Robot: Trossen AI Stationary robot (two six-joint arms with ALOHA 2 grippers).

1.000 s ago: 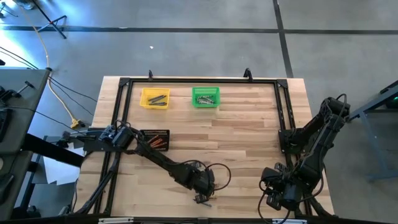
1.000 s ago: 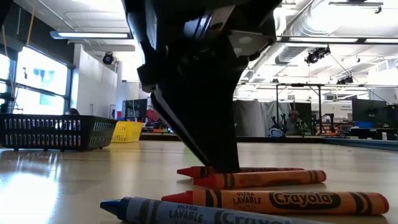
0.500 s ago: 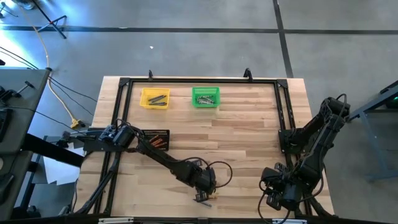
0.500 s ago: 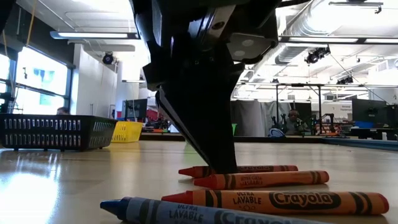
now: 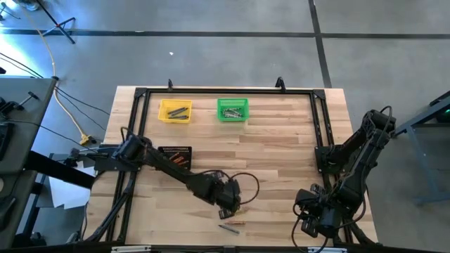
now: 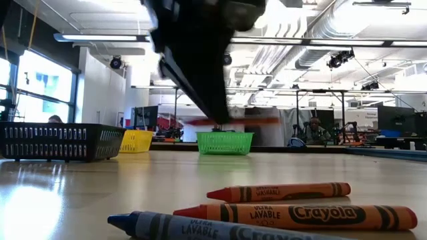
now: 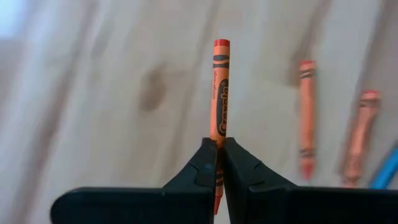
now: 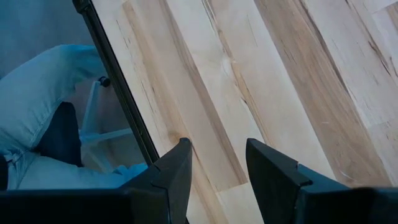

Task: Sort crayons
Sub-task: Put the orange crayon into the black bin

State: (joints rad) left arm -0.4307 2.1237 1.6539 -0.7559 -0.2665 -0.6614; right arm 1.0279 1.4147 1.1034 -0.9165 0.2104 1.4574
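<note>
My left gripper (image 5: pixel 228 208) hangs above the near middle of the table, shut on one orange-red crayon (image 7: pixel 219 87), which shows blurred and level in the low view (image 6: pixel 257 121). Three more crayons lie flat on the wood below it: two orange (image 6: pixel 277 192) (image 6: pixel 293 217) and one blue (image 6: pixel 180 227). In the high view they show as small sticks (image 5: pixel 229 226). My right gripper (image 8: pixel 217 163) waits open over the near right corner (image 5: pixel 309 218) with nothing between its fingers. My left gripper pinches the orange-red crayon between its two fingertips, on the paper wrapper (image 7: pixel 217 134) nearer the pointed end. The fingers come from above, slanting down, and lie across the crayon. It hangs about level, lifted clear of the table, with its flat end (image 7: pixel 221 45) sticking out.
A yellow bin (image 5: pixel 175 111) and a green bin (image 5: pixel 232 109) stand at the far edge, both with crayons inside. A black mesh bin (image 5: pixel 176 156) stands at the left, partly under my left arm. A black frame (image 5: pixel 320 126) borders the table.
My left gripper has taken hold of the farthest orange-red crayon of the group on the table and has risen with it, drifting a little toward the far edge. That crayon is now lifted clear and about level. The other three crayons have stayed in place.
</note>
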